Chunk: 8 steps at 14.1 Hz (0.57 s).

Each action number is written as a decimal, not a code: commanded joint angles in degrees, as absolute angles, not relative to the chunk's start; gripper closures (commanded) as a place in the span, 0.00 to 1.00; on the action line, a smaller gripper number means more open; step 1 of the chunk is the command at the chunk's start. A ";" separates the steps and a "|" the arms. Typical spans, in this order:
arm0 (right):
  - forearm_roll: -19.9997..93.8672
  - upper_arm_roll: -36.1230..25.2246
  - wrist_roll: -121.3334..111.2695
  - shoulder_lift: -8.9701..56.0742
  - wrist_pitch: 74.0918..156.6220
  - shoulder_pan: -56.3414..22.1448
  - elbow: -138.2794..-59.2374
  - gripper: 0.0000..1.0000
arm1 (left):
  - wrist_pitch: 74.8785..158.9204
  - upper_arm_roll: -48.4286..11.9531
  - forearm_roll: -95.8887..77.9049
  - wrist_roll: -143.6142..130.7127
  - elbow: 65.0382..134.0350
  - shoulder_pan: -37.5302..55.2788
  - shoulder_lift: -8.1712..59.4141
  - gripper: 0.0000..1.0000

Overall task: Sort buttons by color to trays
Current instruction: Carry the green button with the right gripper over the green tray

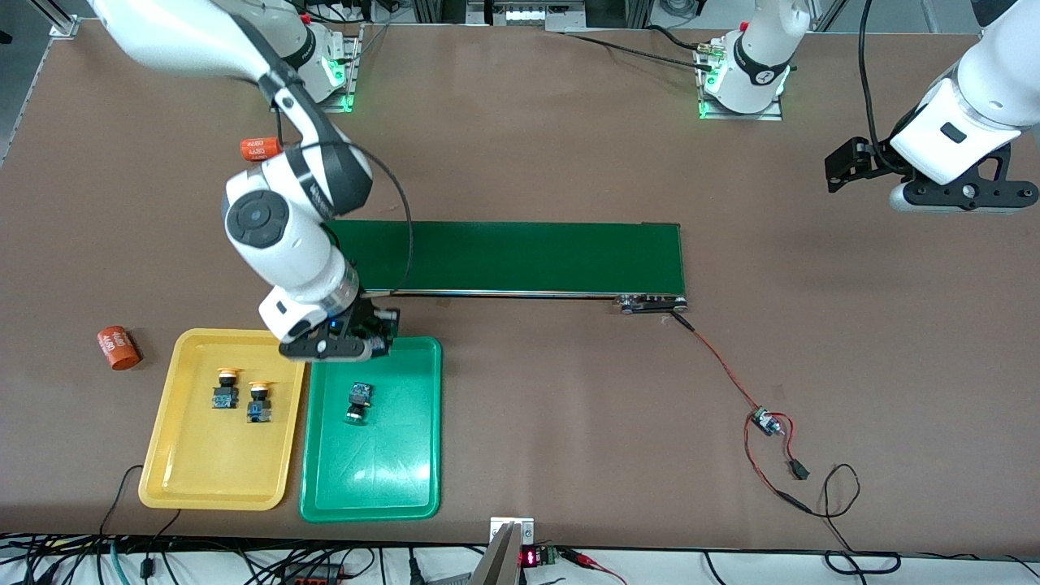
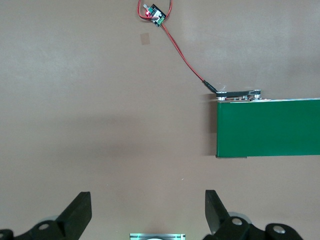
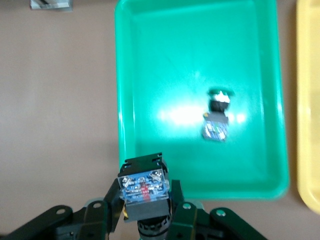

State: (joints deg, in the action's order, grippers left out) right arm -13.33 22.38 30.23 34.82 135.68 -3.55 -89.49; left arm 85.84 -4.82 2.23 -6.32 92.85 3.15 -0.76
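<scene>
While we look down on the brown tabletop [image 1: 520, 146], we see the fourth button [image 3: 143, 190] pinched in the right hand [image 3: 145, 205], its black body and blue, screw-studded underside turned up toward the wrist camera and its cap hidden below. That hand hangs over the green tray [image 1: 406, 479] at the tray's edge nearest the conveyor belt [image 1: 520, 258]. One green-capped button [image 1: 358, 401] already lies on its side in the green tray, in the half nearer the belt, dark body with a blue face, cap pointing toward the front camera. Just beside it, with a narrow gap between their long sides, sits the yellow tray [image 1: 175, 455], toward the right arm's end of the tabletop. Two yellow-capped buttons [image 1: 226, 387] [image 1: 259, 400] rest in it close together, caps pointing away from the front camera.

Farther out, the dark green belt runs along the middle of the tabletop, with a red wire [image 1: 715, 357] trailing from its end to a small circuit board [image 1: 764, 421]. An orange cylinder [image 1: 119, 347] lies near the yellow tray, another [image 1: 260, 149] near the right arm's base. The left hand [image 2: 147, 212] waits with its fingers spread, over bare tabletop at the left arm's end.
</scene>
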 commanded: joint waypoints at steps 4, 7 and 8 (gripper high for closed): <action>-13.45 17.85 27.87 43.41 145.71 -7.03 -84.38 0.86 | 84.81 -5.10 3.34 -5.27 91.85 3.08 -0.70 0.00; -13.45 16.79 25.58 46.22 147.48 -7.47 -82.28 0.85 | 84.81 -5.10 3.34 -5.27 91.85 2.99 -0.70 0.00; -13.45 15.83 25.23 47.54 147.57 -8.17 -80.87 0.85 | 84.81 -5.10 3.34 -5.27 91.85 2.99 -0.70 0.00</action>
